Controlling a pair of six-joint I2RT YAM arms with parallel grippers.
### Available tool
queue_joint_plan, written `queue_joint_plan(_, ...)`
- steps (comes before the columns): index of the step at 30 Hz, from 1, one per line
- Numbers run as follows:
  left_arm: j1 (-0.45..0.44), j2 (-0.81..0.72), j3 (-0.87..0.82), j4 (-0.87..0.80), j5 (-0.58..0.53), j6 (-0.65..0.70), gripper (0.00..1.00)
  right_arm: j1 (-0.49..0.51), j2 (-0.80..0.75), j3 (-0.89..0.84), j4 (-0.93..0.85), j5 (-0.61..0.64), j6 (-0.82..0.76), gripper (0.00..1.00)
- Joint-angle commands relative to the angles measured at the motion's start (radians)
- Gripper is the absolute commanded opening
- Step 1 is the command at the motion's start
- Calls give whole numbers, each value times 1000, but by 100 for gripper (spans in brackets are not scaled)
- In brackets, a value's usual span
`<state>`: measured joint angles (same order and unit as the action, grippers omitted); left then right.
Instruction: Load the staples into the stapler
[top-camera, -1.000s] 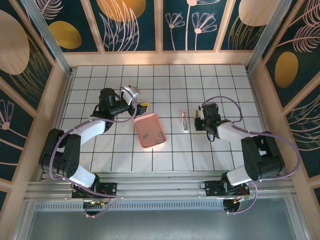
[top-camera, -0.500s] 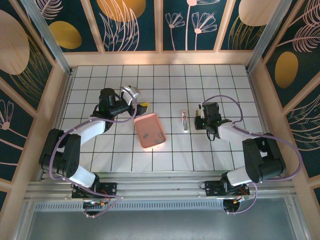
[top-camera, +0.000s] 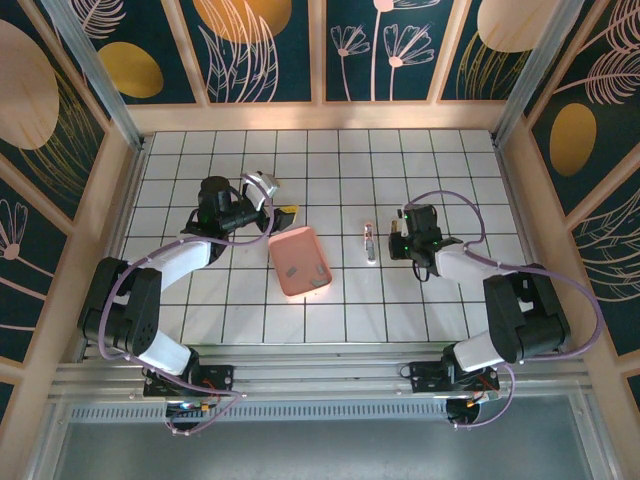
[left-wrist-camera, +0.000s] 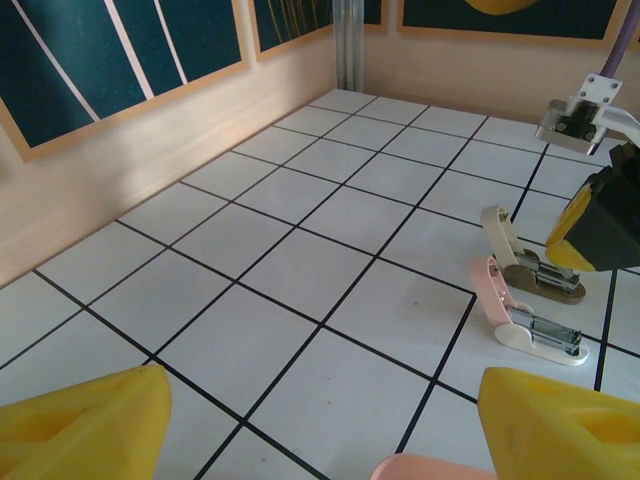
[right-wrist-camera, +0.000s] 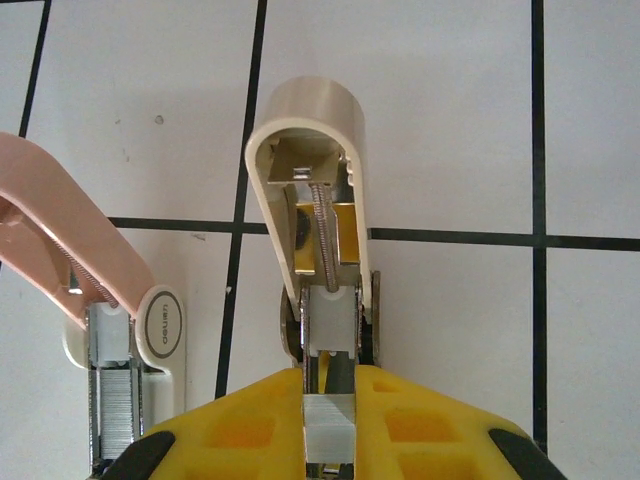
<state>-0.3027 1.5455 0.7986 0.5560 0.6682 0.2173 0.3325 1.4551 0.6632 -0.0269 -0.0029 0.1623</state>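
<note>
The strip of staples, clamped in the right pincer (right-wrist-camera: 330, 400), should be held level ahead of it; the left pincer (left-wrist-camera: 320, 430) is spread wide.

My bench (top-camera: 330, 160) is a white tiled top ruled with thin black lines, walled in pale wood along its left, far and right edges. A salmon-pink square tray (top-camera: 300, 250) lies flat near the middle, slightly toward the left edge. Nearer the right edge, apart from the tray, a pink and white stapler (top-camera: 369, 243) lies open, with a tan stapler (left-wrist-camera: 530, 265) just beside it.
</note>
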Motion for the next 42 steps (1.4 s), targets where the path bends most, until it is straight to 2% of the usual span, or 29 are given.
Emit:
queue_joint_plan(1, -6, -22, 14, -10, -2, 22, 80, -8, 19, 13, 11, -17, 10, 16)
queue_joint_plan(26, -6, -26, 16, -15, -4, 27, 80, -8, 43, 30, -19, -5, 15, 17)
queue_joint_plan(42, -6, -27, 16, -18, -3, 28, 80, -8, 54, 40, -34, 8, 24, 23)
